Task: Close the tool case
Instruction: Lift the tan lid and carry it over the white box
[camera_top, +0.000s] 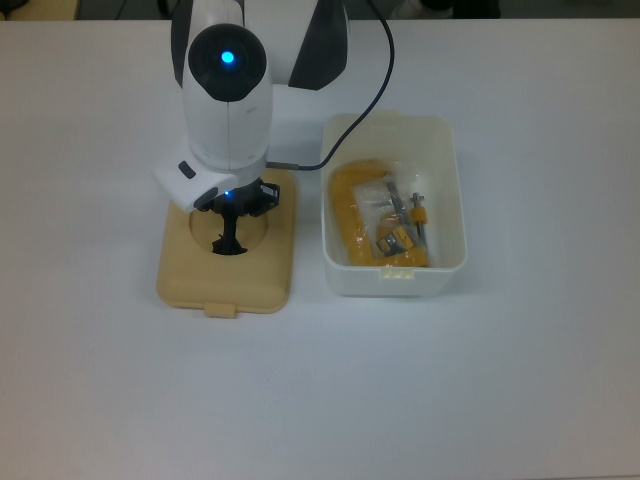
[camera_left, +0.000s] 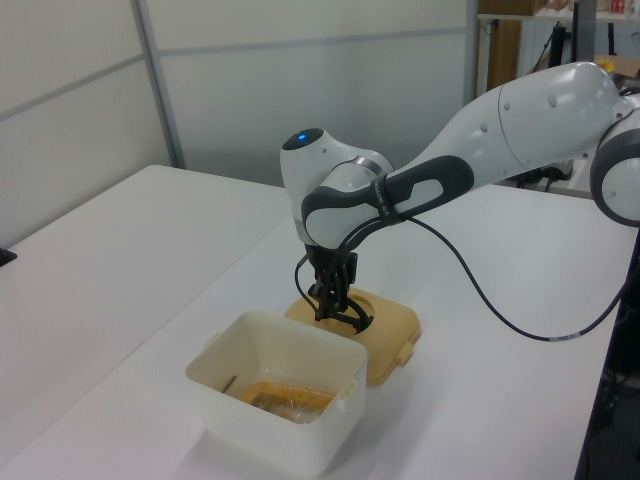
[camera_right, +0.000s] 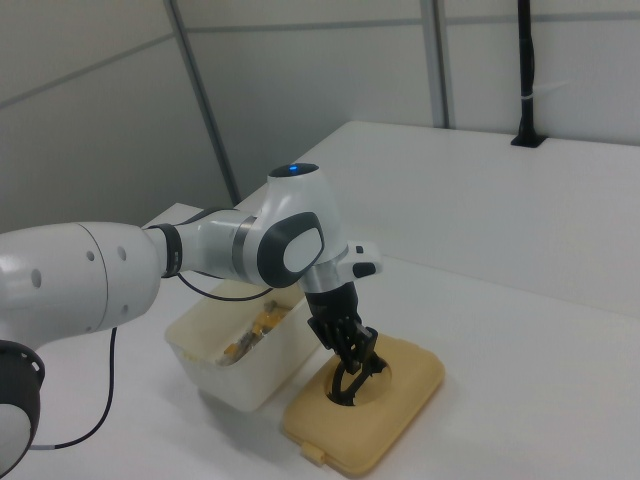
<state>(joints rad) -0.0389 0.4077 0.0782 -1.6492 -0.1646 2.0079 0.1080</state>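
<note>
1. My black two-finger gripper (camera_top: 231, 225) hangs over the round recess of the flat tan plastic lid (camera_top: 225, 275), at the left-centre of the top view, with its fingers closed together on the lid's thin black handle (camera_top: 229, 243).
2. The lid lies on the white table (camera_top: 500, 380), apart from the white rectangular plastic tub with rounded corners (camera_top: 442, 200), which sits open just beside it toward the top view's right.
3. Inside the tub are a yellow clamp (camera_top: 357, 215) and some small parts in a clear wrapper.
4. My white wrist, with its blue light, covers the upper end of the lid in the top view, and a black cable (camera_top: 372, 95) loops over the tub's upper left corner.
5. The left view puts the tub (camera_left: 275, 400) in front, hiding the lid's near edge; there and in the right view is a grey wall panel in sight.
6. The right view shows the lid (camera_right: 385, 415) whole at the lower centre, with its small front tab, and the fingers (camera_right: 352, 352) angled down into the recess.
</note>
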